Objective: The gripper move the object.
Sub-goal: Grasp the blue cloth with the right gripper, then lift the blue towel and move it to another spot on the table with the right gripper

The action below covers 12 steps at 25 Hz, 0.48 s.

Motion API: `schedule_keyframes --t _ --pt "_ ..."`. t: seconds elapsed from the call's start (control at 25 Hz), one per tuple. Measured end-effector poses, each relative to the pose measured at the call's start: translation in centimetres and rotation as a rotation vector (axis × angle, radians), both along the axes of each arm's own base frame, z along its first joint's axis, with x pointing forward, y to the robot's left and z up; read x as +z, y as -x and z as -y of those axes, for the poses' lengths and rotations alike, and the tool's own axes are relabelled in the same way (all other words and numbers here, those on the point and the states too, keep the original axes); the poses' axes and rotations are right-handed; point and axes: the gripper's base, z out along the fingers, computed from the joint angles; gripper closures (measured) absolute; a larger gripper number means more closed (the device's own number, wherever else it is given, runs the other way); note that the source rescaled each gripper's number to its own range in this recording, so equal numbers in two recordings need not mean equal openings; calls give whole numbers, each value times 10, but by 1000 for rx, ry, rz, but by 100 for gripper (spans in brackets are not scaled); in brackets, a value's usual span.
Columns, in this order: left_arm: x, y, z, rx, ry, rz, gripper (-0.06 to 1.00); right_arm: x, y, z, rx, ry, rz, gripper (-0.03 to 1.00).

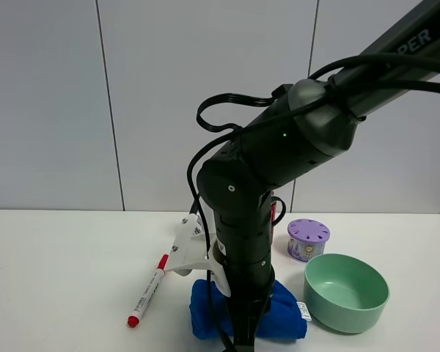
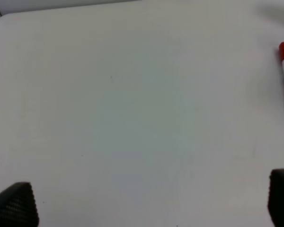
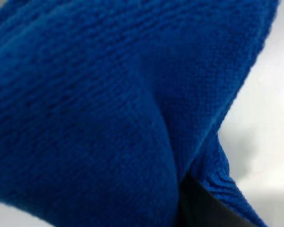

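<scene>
Marker point(image 1: 147, 291) left of cloth point(image 1: 286, 318), bowl point(image 1: 346, 292) right, jar point(image 1: 308, 239) behind bowl

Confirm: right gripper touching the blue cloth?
Touching. Right wrist view: the blue cloth bunches directly against the right gripper's dark finger, no gap.

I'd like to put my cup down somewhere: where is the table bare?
The wide white table left of the red marker is bare. Right of it things crowd: the black arm over the blue cloth, the green bowl beside it, the purple jar behind.

Red marker point(image 1: 148, 291), purple jar point(image 1: 308, 238) — green bowl point(image 1: 348, 320)
</scene>
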Motion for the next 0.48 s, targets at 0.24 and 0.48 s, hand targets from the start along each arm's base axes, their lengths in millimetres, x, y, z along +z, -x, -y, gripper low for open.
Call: schedule_keyframes --t 0.24,0.48 --pt "0 0 0 0 0 0 -6 25 8 4 -115 -26 -29 97" --pt "0 0 0 0 0 0 -6 96 23 6 -227 -256 -21 97"
